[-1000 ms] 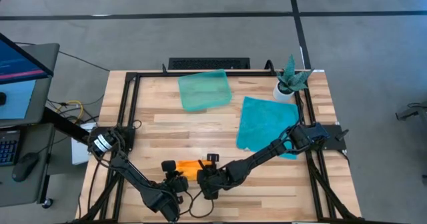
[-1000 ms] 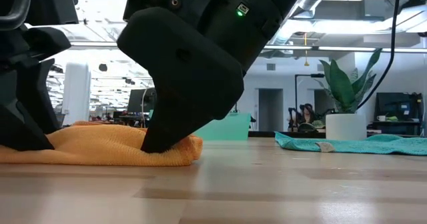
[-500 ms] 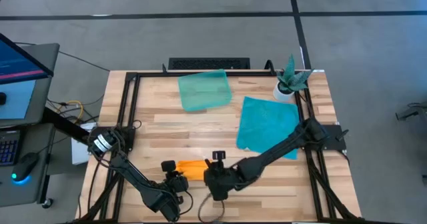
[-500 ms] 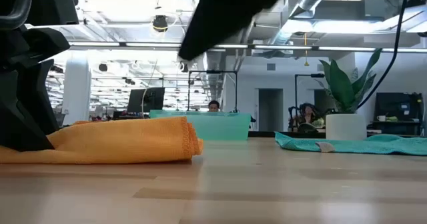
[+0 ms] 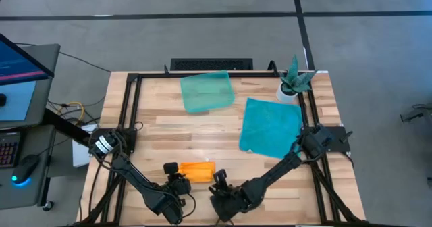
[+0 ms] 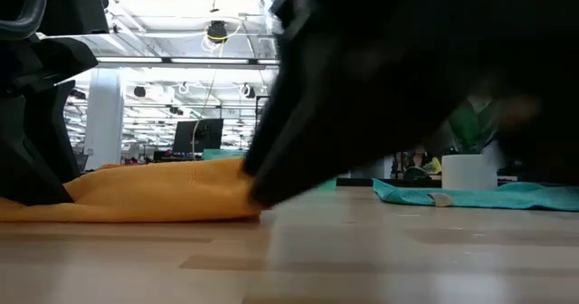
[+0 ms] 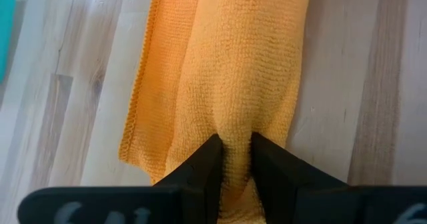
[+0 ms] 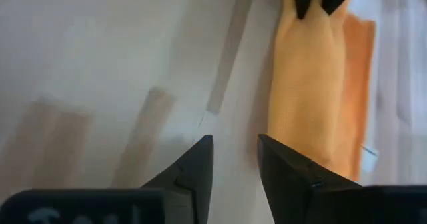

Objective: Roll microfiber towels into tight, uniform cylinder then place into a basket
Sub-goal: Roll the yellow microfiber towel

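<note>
Pinching one end of the orange towel (image 7: 230, 84) with my left gripper (image 7: 232, 159), jaws squeezed onto a fold of cloth. It's a flattish, loosely folded strip near the front edge of the table (image 5: 162, 129), not a tight roll yet. My right gripper (image 8: 233, 159) is clear of it, jaws spread with nothing between them, hovering over bare wood just beside the strip. Worry: with only one end pinned, the free end could spring open, or I drag the whole thing sideways. The teal towel (image 5: 270, 127) lies flat near the plant (image 5: 294, 78), and the basket (image 5: 206, 92) sits empty at the back.
</note>
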